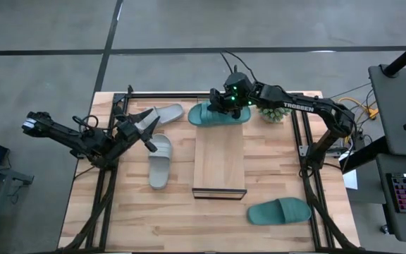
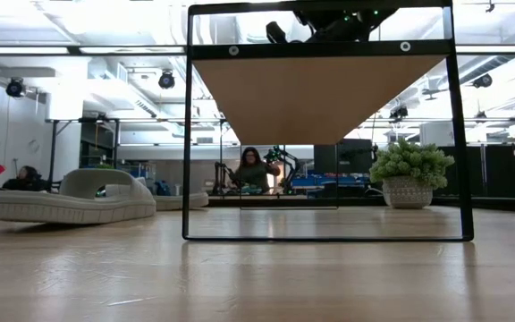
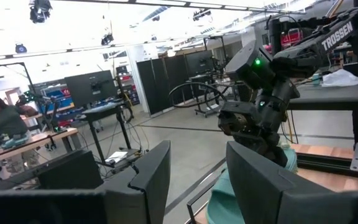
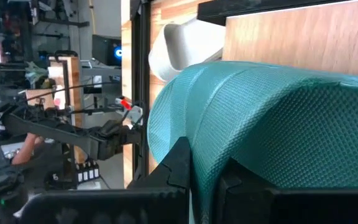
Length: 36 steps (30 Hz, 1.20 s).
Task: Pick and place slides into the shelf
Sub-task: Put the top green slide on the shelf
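Left gripper (image 1: 145, 121), fingers parted and empty, above table's left side between two grey slides (image 1: 161, 161); best kept clear. Right gripper (image 1: 225, 103) clenched on teal slide's (image 1: 217, 113) strap at shelf's (image 1: 219, 161) far end. Carry level, lower sole flat on planks, then release. Second teal slide (image 1: 280, 211) near front right.

teal slide (image 1: 217, 115) held at shelf (image 1: 219, 161) end
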Tool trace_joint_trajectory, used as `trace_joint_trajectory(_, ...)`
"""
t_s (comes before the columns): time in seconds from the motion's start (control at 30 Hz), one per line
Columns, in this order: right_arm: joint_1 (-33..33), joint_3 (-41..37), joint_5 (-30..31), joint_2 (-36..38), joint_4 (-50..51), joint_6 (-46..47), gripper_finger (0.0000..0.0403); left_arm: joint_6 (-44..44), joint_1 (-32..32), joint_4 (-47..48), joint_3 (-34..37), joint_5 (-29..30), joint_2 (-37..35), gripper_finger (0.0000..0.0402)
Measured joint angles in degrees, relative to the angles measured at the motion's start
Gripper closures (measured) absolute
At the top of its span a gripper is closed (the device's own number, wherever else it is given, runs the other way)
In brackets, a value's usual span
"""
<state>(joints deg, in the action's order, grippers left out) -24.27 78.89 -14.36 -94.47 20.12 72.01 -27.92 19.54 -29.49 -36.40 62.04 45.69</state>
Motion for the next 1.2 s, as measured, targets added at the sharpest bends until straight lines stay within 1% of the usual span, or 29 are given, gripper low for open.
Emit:
trace_joint_trajectory(0.73, -1.3, -0.4, 1.0, -1.6, 0.4, -1.1, 0.0392, 0.0, 0.0, 0.0, 0.0, 0.0, 0.0, 0.026)
trace_joint_trajectory(1.2, -1.3, -0.7, 2.9, -1.6, 0.2, 0.0, 0.0392, 0.0, 0.0, 0.1, 0.0, 0.0, 0.0, 0.026)
